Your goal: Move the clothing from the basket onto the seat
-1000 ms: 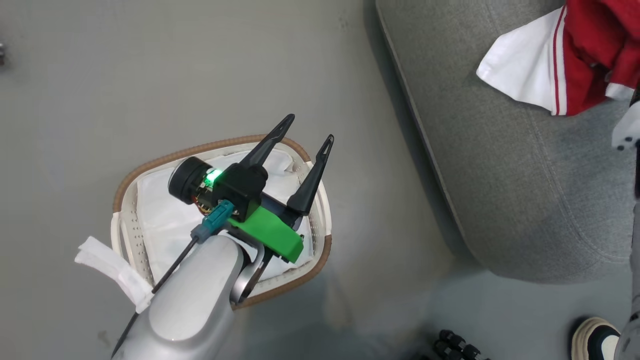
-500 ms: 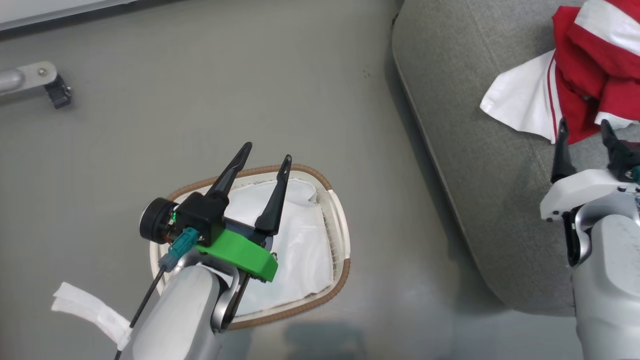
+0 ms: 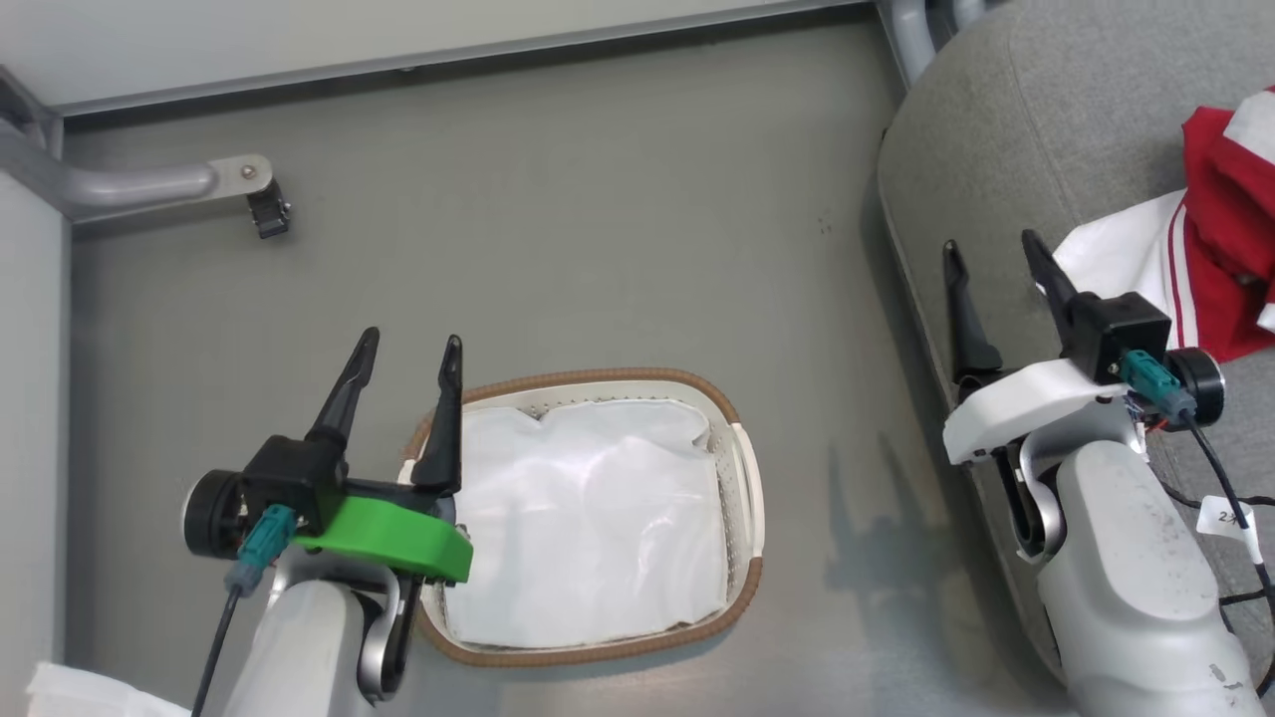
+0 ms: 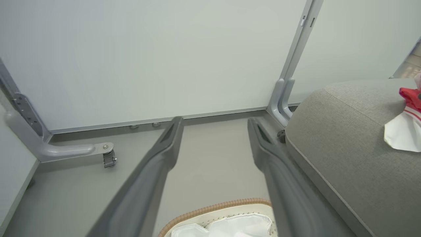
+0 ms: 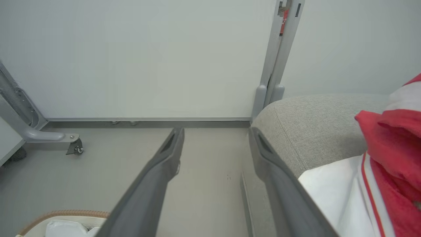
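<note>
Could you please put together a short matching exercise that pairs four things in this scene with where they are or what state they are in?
Column one:
1. soft red fabric clothing with white panels
2. oval white perforated plastic basket with a brown rim
3. plain white liner sheet
4. left gripper on its green mount

Column two:
A. jaws open, holding nothing
B. lying on the grey upholstered seat
C. standing on the grey floor
D. spread inside the basket

Pairs: 1-B, 2-C, 3-D, 4-A.
</note>
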You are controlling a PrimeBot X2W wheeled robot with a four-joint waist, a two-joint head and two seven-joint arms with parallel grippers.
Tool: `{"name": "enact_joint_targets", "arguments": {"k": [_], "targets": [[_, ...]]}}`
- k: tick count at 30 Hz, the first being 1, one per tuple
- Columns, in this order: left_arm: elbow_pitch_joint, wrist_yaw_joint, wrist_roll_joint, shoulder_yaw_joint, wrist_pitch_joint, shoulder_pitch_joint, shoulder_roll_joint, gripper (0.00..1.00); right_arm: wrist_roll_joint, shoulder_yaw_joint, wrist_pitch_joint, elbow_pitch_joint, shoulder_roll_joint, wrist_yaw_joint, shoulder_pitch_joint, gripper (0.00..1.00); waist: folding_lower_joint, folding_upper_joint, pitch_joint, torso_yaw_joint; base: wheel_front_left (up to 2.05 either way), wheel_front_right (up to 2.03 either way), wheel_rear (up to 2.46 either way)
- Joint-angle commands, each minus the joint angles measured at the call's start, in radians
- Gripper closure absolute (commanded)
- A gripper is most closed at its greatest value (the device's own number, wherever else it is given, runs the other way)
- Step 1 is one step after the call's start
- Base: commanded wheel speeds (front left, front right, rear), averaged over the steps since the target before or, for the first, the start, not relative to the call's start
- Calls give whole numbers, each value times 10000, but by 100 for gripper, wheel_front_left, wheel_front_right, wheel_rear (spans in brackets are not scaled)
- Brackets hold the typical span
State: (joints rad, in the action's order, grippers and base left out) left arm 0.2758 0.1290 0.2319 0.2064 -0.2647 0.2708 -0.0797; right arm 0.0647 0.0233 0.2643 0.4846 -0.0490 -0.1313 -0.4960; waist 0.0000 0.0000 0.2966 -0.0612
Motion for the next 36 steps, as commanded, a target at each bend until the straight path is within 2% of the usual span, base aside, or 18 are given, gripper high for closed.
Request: {"name": "enact_joint_targets", "arguments": {"k": [1,7,18,34,35,36], "targets": [[-14,25,-173,-239,7,-224,21,0,151,-149,0,-98,-54,11,221,0,0,0,-327,296,0,0,0],[102,25,-633,-1051,9,-669,167,0,438,-700,0,-311,-51,11,636,0,0,0,-679,401,0,0,0],[445,-133,-1066,-1923,7,-1426,272,0,645,-850,0,-324,-46,11,1713,0,0,0,-1346,470,0,0,0],[844,-195,-324,-1947,7,-2305,278,0,973,-788,0,-724,-46,11,2972,0,0,0,-2259,512,0,0,0],[840,-201,-337,-1948,0,-2173,297,100,923,-795,0,-702,2,0,2865,100,0,0,-2223,485,0,0,0],[904,-201,-317,-1954,5,-2198,305,100,937,-790,-3,-652,8,0,2886,100,0,0,-2241,491,0,0,0]]}}
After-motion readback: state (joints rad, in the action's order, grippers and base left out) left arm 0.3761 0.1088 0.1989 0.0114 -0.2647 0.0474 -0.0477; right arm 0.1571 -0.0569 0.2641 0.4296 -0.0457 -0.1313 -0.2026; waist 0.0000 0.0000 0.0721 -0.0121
